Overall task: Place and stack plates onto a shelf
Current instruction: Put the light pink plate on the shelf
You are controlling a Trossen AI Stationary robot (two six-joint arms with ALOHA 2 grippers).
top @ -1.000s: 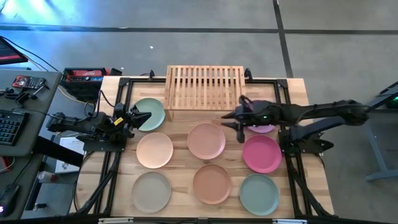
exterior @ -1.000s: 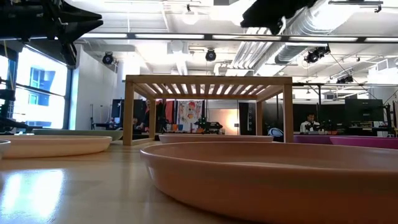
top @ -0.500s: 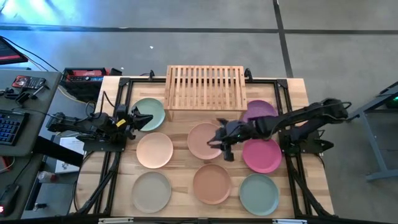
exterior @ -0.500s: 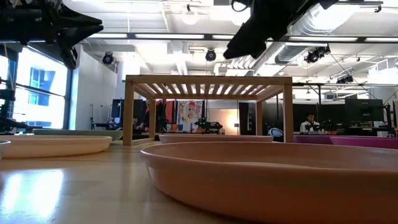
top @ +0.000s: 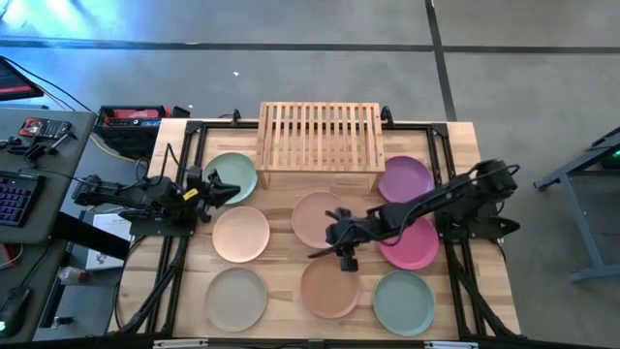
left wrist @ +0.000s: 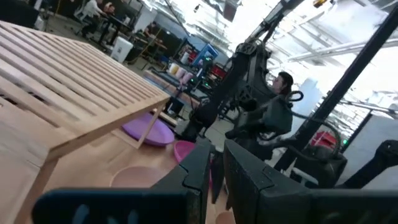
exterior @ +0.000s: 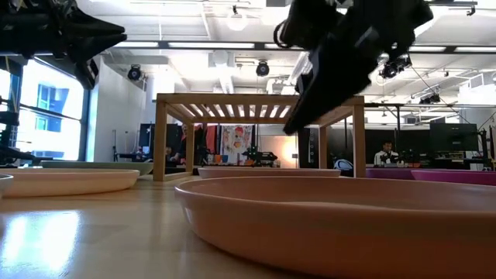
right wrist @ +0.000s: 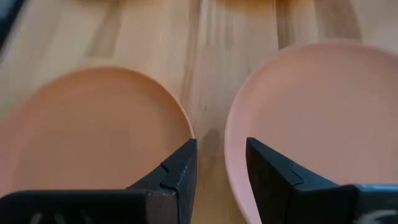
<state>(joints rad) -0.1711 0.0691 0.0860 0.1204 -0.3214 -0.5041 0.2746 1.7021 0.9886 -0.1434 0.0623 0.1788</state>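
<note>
Several round plates lie flat on the wood table: green point(top: 232, 177), peach point(top: 240, 234), beige point(top: 235, 299), pink point(top: 316, 215), terracotta point(top: 329, 289), grey-teal point(top: 403, 302), magenta point(top: 412, 247) and purple point(top: 405, 179). The slatted wooden shelf point(top: 320, 145) stands on its legs at the far middle, its top bare. My right gripper point(right wrist: 221, 163) hangs open, slanting down over the gap between the terracotta plate point(right wrist: 93, 137) and the pink plate point(right wrist: 311, 118), holding nothing. My left gripper point(top: 229, 186) waits shut above the green plate at the left.
Black frame rails point(top: 184, 242) run along the table's left and right sides. A side desk with a keyboard point(top: 15, 194) stands off the left edge. In the low view the shelf point(exterior: 260, 101) has open room under its top; people sit at desks far behind.
My right gripper has swung from beside the purple plate, near the shelf's right front leg, toward the table's left and near edge. It has dropped lower and tipped further downward, staying open. No plate has moved.
</note>
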